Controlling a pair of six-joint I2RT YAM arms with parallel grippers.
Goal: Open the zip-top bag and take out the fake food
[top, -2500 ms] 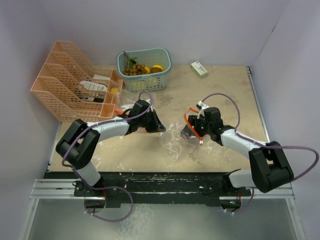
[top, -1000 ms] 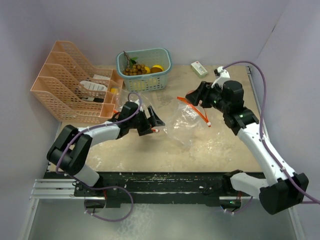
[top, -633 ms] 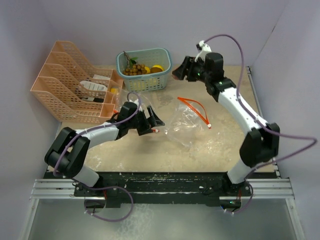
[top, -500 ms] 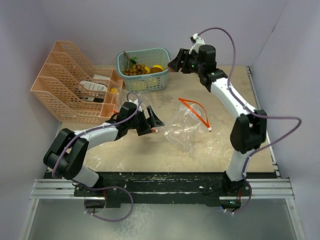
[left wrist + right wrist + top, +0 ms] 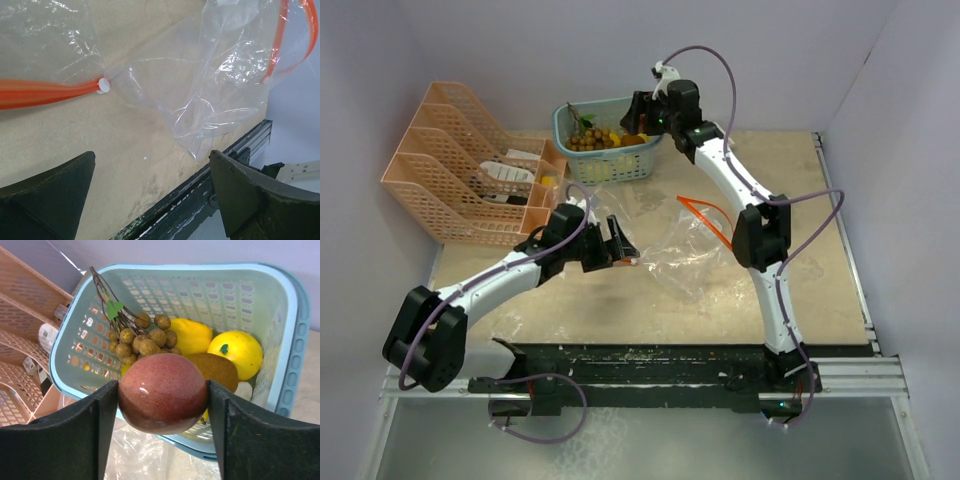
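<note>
Your right hand [image 5: 162, 390] has swung from bag [image 5: 685, 255] to basket [image 5: 295, 330], gripping a red fruit [image 5: 162, 402]. Your left hand [image 5: 150, 157] gapes wide, empty. Release comes next, likely.

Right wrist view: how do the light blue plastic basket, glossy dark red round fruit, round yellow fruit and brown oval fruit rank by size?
1. light blue plastic basket
2. glossy dark red round fruit, though it is nearest the camera, so unsure
3. round yellow fruit
4. brown oval fruit, partly hidden

Glossy reddish fruit [image 5: 162, 392] clamped between fingers [image 5: 65, 440], over teal basket [image 5: 292, 340] — yellow fruits [image 5: 235, 352], brown cluster [image 5: 142, 337] inside
</note>
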